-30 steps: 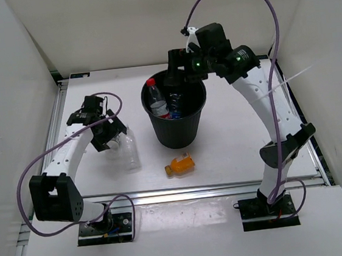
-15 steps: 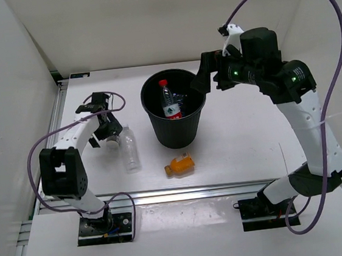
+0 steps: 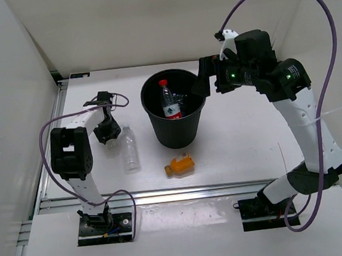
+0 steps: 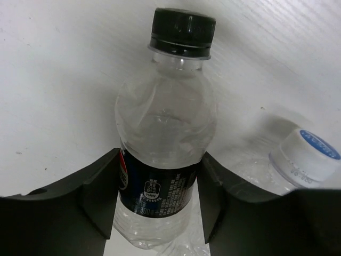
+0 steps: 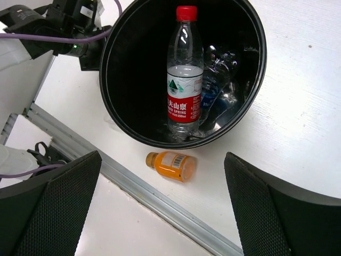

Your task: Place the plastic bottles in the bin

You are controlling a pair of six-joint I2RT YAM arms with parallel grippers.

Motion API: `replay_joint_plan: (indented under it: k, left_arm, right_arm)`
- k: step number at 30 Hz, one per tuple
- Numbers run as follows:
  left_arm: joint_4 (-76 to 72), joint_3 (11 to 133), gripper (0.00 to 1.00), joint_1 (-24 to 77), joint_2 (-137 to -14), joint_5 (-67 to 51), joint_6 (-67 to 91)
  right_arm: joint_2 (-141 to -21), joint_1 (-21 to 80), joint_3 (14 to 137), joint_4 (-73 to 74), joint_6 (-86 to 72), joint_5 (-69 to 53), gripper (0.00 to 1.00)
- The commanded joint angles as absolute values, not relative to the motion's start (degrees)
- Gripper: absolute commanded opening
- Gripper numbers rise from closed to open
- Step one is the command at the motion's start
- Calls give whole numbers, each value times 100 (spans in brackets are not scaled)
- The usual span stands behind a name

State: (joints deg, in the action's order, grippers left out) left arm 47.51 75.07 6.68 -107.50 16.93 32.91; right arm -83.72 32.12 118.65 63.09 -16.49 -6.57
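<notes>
Two bottles (image 5: 183, 90) binned, three to go.
My left gripper (image 4: 160, 157) pinches the black-cap bottle (image 4: 165, 122), left of the bin (image 3: 175, 137); next, lift it over the rim. Right gripper (image 3: 204, 78) hangs spread.

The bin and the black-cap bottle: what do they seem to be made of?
The bin: likely moulded black plastic, smooth and slightly glossy; its rolled rim catches light. The black-cap bottle: thin clear plastic, it seems; the table shows through its dimpled wall.
</notes>
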Motion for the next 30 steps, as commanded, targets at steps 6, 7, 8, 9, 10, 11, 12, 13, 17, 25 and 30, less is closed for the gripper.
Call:
replay_joint_plan:
  k: [6, 7, 8, 9, 10, 11, 12, 13, 17, 25, 30]
  left_arm:
    - [5334, 8136, 42, 510, -9801, 1793, 3954]
    - [5431, 8400, 39, 510, -9687, 1793, 3955]
    - [5919, 8785, 37, 510, -9625, 1932, 4077]
    - [6237, 9772, 37, 579, -9624, 1986, 4165]
    - [6501, 10278, 37, 580, -9624, 1986, 4236]
    - [6826, 10744, 37, 728, -9676, 2039, 4306]
    - [6829, 11497, 37, 790, -9677, 1909, 4307]
    - [6768, 11722, 37, 852, -9607, 1751, 4359]
    - [5408, 11453, 38, 1683, -8975, 757, 4254]
    - [5036, 11459, 47, 3418, -9518, 589, 3569]
    - [5948, 12637, 100, 3568, -9862, 1255, 3331]
  right_arm:
    - [-8385, 3226, 11962, 6267, -1512, -580, 100]
    - [-8385, 3226, 11962, 6267, -1512, -580, 100]
    - [-8385, 3226, 11962, 6267, -1512, -580, 100]
    - [-8437, 3226, 11910, 6267, -1564, -580, 100]
    - [-8437, 3226, 11909, 6267, -1564, -580, 100]
    - [-8438, 3226, 11909, 6267, -1564, -580, 100]
    - [-8438, 3226, 11848, 6206, -1564, -632, 100]
    - [-8490, 3226, 11795, 6205, -1617, -633, 100]
    - [-8604, 3226, 11795, 6205, -1669, -694, 100]
    - [-8657, 3226, 11900, 6205, -1723, -80, 100]
    - [-8473, 3226, 11900, 6257, -1723, 517, 100]
